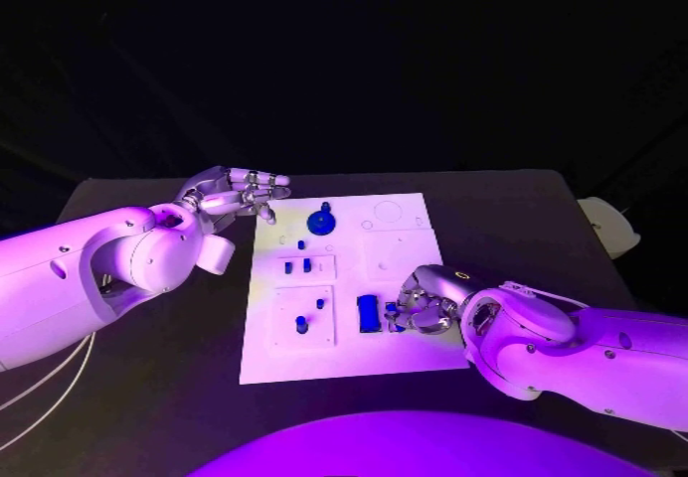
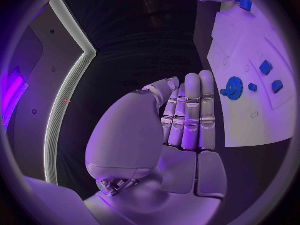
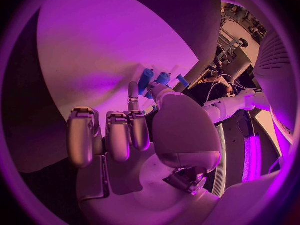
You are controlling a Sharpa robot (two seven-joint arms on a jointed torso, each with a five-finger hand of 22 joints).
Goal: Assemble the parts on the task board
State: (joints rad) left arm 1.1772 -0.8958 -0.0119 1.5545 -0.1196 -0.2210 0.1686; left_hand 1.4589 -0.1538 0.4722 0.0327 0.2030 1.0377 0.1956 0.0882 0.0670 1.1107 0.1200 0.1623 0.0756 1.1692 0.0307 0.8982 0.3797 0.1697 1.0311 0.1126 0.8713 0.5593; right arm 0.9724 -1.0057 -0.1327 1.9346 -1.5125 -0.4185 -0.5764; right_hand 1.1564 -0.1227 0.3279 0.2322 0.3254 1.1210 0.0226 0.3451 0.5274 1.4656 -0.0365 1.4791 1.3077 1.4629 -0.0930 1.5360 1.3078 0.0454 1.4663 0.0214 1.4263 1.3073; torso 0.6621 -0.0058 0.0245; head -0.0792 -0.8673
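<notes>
The white task board [image 1: 409,348] lies mid-table. A blue gear [image 1: 321,221] sits at its far end, also seen as the gear [image 2: 234,87] from the left wrist. Small blue parts [image 1: 298,266] stand in a recessed panel, and another blue part [image 1: 301,323] stands nearer me. My right hand [image 1: 426,304] hovers over the board's right side beside a blue block [image 1: 369,312]. Its thumb and one finger pinch a small blue part [image 3: 145,79], the other fingers curled. My left hand [image 1: 237,194] hovers off the board's far left corner, its fingers [image 2: 190,115] extended and holding nothing.
The black table [image 1: 516,229] reaches out to the right of the board, and a pale object [image 1: 613,227] lies at its right edge. Two round recesses [image 1: 387,212] mark the board's far right corner.
</notes>
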